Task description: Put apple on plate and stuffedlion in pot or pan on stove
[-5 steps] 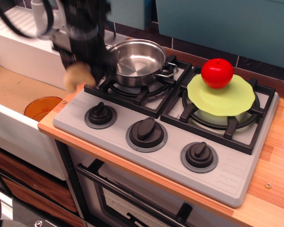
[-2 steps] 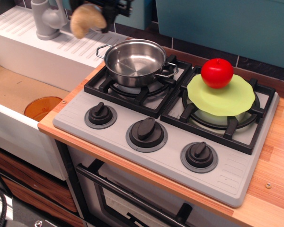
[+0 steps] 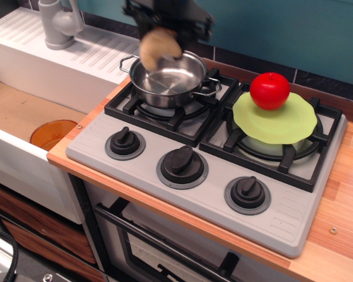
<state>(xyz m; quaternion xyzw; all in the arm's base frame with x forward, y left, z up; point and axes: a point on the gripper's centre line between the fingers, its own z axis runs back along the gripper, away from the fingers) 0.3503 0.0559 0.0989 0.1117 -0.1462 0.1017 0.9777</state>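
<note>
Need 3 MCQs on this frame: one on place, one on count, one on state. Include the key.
1. Where is the apple?
A. in the pot
B. on the plate
C. in the sink

2. How many knobs does the stove show?
A. two
B. three
C. four

3. What is the state of the stuffedlion?
A. held in the air above the pot
B. lying on the pot's floor
C. resting on the plate

Key: 1 B, the apple sits on the green plate over the right burner. 2 B, three black knobs line the front. 3 A, it hangs blurred under the gripper above the rim, and the pot's floor is bare.
</note>
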